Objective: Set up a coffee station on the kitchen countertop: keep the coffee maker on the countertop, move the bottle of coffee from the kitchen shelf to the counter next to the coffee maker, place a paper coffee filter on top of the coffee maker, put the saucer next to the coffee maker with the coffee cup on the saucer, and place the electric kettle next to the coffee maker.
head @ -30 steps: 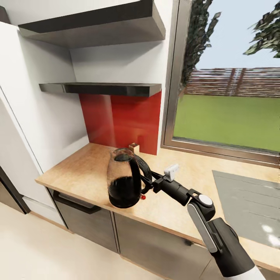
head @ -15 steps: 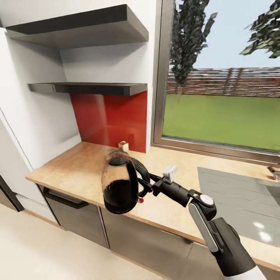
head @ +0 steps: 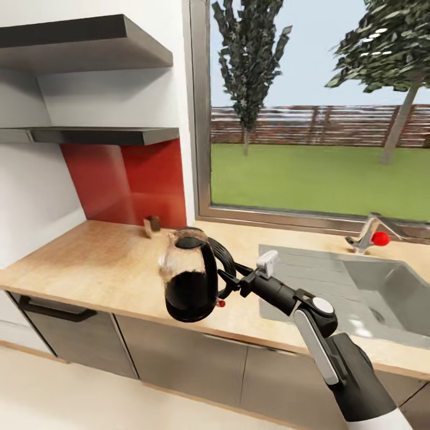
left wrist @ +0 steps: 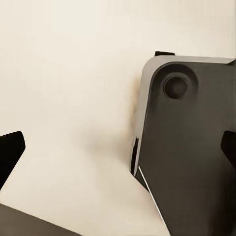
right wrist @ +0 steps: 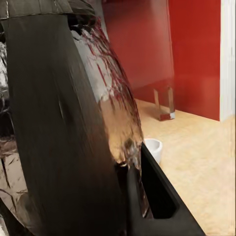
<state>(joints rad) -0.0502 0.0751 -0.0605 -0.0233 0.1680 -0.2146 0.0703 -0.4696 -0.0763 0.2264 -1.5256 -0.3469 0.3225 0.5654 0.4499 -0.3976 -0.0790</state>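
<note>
The electric kettle [head: 190,276], a glass body with a black lid, base and handle, hangs tilted over the front part of the wooden countertop [head: 95,263]. My right gripper [head: 227,280] is shut on its handle from the right. In the right wrist view the kettle [right wrist: 59,123] looms close, with one black finger [right wrist: 160,196] beside it. Past it a small white cup [right wrist: 153,148] stands on the counter. A small brown block-like object [head: 151,225] sits by the red backsplash. My left gripper [left wrist: 118,152] is open, pointing at the pale floor.
A grey sink [head: 382,292] with a draining board lies to the right, its faucet [head: 367,232] carrying a red knob. Two dark shelves [head: 101,134] hang at the upper left. A large window [head: 316,131] runs behind the counter. Dark cabinets [head: 179,358] sit below.
The whole view has swung to the right, bringing the sink and faucet into sight. The kettle stays in my right gripper at about the same place relative to the arm.
</note>
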